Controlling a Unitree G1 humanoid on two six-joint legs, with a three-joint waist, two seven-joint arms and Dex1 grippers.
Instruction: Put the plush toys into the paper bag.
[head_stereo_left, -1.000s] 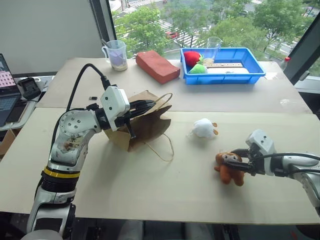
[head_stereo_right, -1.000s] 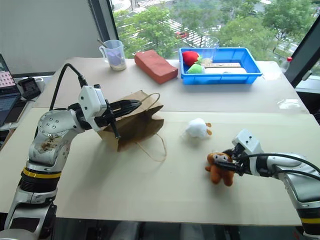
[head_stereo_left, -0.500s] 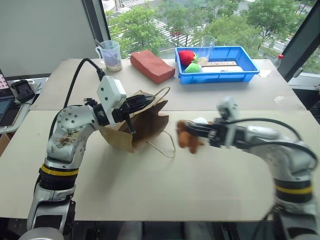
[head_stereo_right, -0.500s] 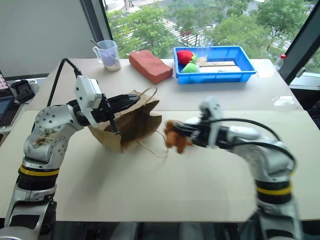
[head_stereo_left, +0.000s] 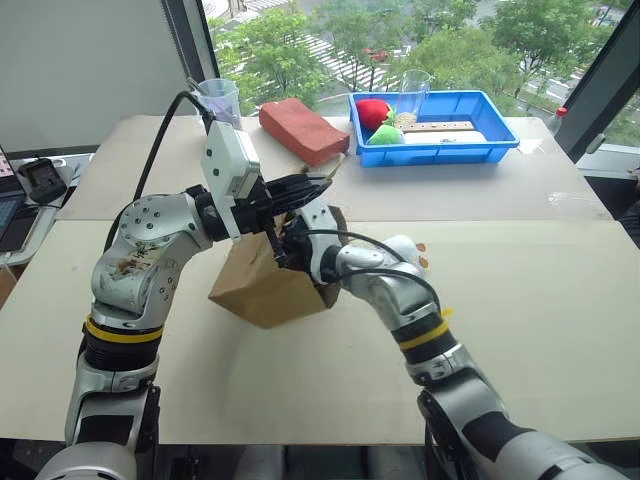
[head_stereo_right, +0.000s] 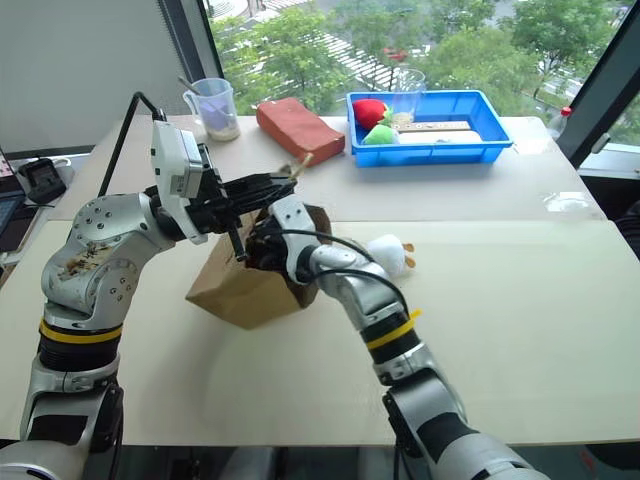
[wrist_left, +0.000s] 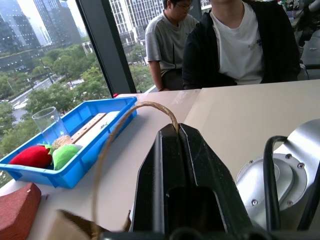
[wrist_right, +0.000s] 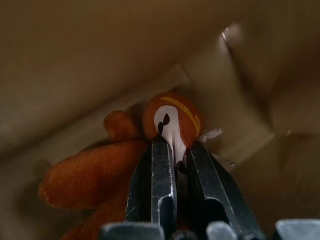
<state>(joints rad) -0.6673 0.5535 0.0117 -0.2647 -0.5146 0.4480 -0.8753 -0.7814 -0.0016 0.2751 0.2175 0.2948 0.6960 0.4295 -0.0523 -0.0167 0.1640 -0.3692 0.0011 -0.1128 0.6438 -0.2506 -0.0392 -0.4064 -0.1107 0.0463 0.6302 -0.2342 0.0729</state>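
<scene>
Two plush toys are in play. The brown monkey (wrist_right: 165, 130) sits inside the paper bag (head_stereo_left: 262, 285), where the right gripper (wrist_right: 176, 150) has its black fingers pinched on the toy's pale face; brown paper walls surround it on all sides in the right wrist view. The white fluffy toy (head_stereo_left: 408, 250) lies on the table (head_stereo_left: 540, 300) just right of the bag, beside the right forearm and apart from the bag.

The bag stands tilted near the table's middle, its mouth turned up and rightward. The left gripper (wrist_left: 178, 131) is clamped shut on the bag's tan cord handle (wrist_left: 120, 135), which loops up and over the fingertips, holding that side of the mouth raised.

At the far side, a blue tray (head_stereo_left: 495, 145) holds a red soft fruit (head_stereo_left: 380, 113), a green one (head_stereo_left: 388, 135), a clear glass (head_stereo_left: 412, 92) and what looks like a pale wooden strip, though its detail is hard to read. A reddish-brown block (head_stereo_left: 300, 128) lies left of the tray, and a clear measuring jug (head_stereo_left: 220, 98) stands at the far left. Two people (wrist_left: 240, 45) sit beyond the table in the left wrist view.
</scene>
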